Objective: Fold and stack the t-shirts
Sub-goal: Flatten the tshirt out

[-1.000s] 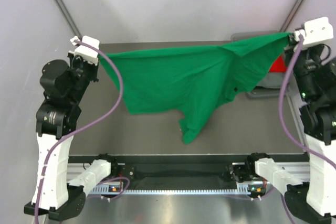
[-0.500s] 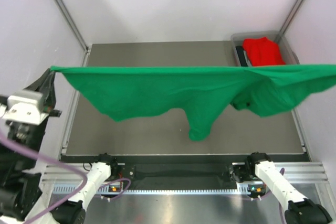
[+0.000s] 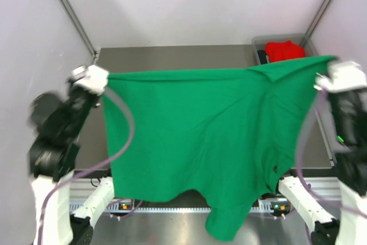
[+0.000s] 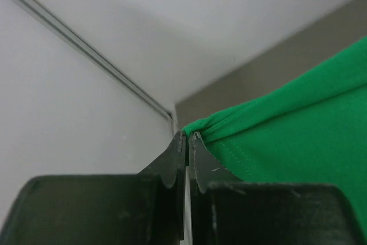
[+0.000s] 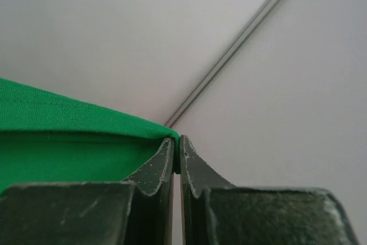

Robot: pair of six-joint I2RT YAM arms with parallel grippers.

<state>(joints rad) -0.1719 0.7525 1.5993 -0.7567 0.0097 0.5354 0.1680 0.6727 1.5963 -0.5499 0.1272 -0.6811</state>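
Both are clenched: left gripper (image 4: 187,136) and right gripper (image 5: 176,140) each pinch an upper corner of the green t-shirt (image 3: 195,130), spread above the counter (image 3: 172,58). The red t-shirt (image 3: 285,50) apparently sits in the bin (image 3: 268,39).

A dark grey table (image 3: 172,58) shows as a narrow strip beyond the left claw (image 3: 103,80) and the right claw (image 3: 322,78). Most of its surface is hidden behind the green t-shirt (image 3: 195,136) strung between them. Just past the right claw, at the table's far corner, sits a clear plastic bin (image 3: 256,41) with a red t-shirt (image 3: 284,50) inside.
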